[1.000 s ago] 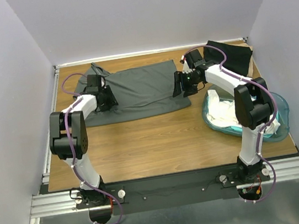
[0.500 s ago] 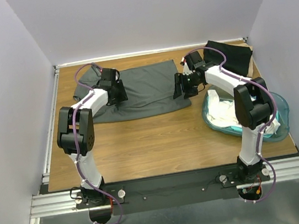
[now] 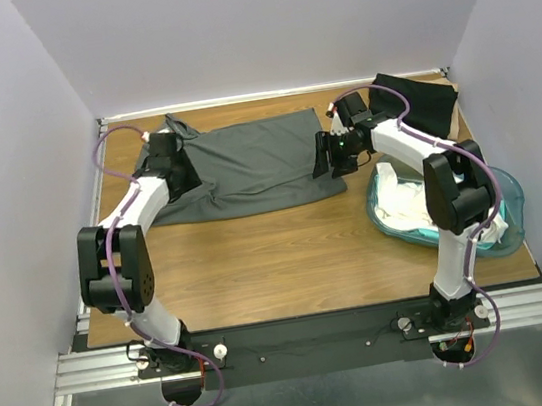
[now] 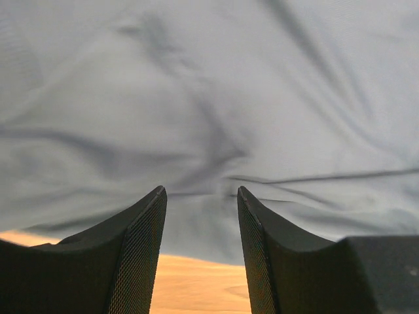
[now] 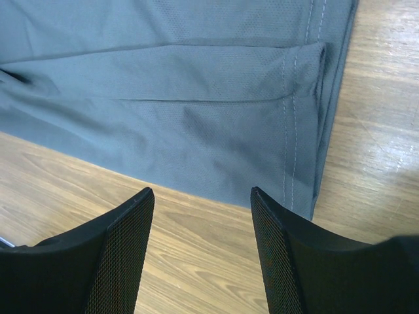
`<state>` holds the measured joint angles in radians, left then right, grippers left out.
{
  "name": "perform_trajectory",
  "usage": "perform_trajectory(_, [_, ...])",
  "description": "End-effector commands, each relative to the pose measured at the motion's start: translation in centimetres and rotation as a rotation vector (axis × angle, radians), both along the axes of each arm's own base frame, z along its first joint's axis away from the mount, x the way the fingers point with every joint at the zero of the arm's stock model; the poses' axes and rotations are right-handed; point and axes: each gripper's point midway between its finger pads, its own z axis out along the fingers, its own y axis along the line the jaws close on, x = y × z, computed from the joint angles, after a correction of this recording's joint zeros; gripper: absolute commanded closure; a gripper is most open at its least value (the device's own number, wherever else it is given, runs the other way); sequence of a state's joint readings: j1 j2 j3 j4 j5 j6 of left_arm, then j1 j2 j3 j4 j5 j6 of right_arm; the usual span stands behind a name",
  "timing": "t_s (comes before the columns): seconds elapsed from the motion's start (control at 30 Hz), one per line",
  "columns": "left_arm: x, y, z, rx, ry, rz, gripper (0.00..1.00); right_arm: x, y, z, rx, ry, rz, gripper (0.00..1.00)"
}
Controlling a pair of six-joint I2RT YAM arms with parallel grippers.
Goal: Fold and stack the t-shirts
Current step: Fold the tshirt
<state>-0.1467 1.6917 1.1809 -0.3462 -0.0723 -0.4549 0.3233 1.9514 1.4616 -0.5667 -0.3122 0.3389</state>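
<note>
A dark grey t-shirt [image 3: 256, 165] lies spread flat across the back of the table. My left gripper [image 3: 176, 174] hovers over its left part, open and empty. In the left wrist view the creased grey fabric [image 4: 209, 98] fills the frame, and wood shows between the fingers [image 4: 144, 248] of the left gripper [image 4: 201, 193]. My right gripper [image 3: 323, 157] is open and empty at the shirt's right hemmed end [image 5: 301, 131]; in the right wrist view the right gripper [image 5: 201, 192] stands over bare wood. A black t-shirt [image 3: 418, 101] lies at the back right. White t-shirts [image 3: 403, 207] sit in a tub.
The teal plastic tub [image 3: 508, 192] stands at the right edge, beside the right arm's base link. White walls close in the table on the left, back and right. Bare wooden tabletop [image 3: 279, 262] stretches in front of the grey shirt.
The left arm swung right over the grey shirt, then back left toward its left end. The right arm stayed where it was. Both grippers remained open.
</note>
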Motion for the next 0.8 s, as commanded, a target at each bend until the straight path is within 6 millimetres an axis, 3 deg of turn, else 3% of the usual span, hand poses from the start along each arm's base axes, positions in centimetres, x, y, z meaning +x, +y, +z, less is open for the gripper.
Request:
perform_trajectory(0.0, [-1.9, 4.1, -2.3, 0.011, 0.037, 0.104, 0.45, 0.1, 0.5, -1.5, 0.019, 0.013, 0.027, 0.32])
perform_trajectory(0.13, [-2.9, 7.9, -4.2, -0.013, 0.054, 0.181, 0.46, 0.1, 0.4, -2.9, 0.009, 0.024, 0.035, 0.32])
perform_trajectory(0.33, [-3.3, 10.3, -5.9, -0.04, 0.069, 0.221, 0.46, -0.6, 0.0, -4.7, -0.016, 0.054, 0.036, 0.32])
perform_trajectory(0.5, [-5.0, 13.3, -6.8, -0.038, 0.096, 0.296, 0.46, -1.7, -1.4, -5.5, -0.072, 0.076, -0.013, 0.32])
perform_trajectory(0.77, [-8.6, 14.8, -7.1, -0.045, 0.124, 0.36, 0.46, -5.5, -3.1, -7.7, -0.117, 0.173, -0.073, 0.32])
